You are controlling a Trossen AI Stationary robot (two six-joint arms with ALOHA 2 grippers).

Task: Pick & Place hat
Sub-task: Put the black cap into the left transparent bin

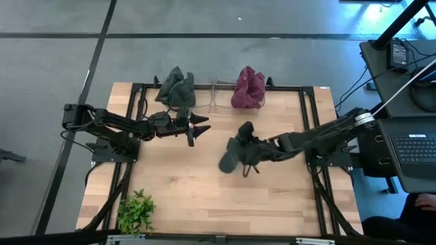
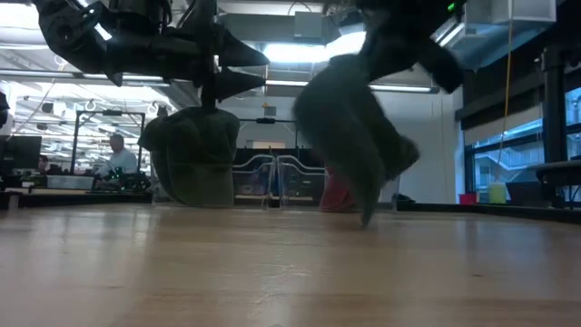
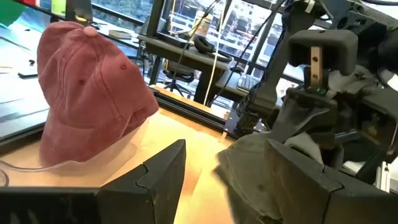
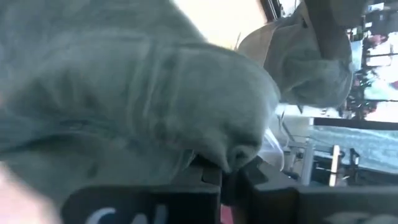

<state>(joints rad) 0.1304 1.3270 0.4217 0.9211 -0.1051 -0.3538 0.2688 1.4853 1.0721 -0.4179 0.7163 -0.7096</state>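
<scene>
Right gripper (image 1: 253, 151) clamped on dark grey hat (image 1: 235, 153), held over mid-table.

Landmark: red hat (image 1: 249, 88) on a clear stand at the table's (image 1: 204, 197) far edge. The held grey hat hangs nearer the front than the red one, clear of the wood in the low view, brim drooping. Left gripper (image 1: 201, 126) hovers beside it, fingers spread, holding nothing. Second grey hat (image 1: 176, 88) sits on a stand beside the red hat. Green plant (image 1: 135, 212) at the front corner, well apart.
</scene>
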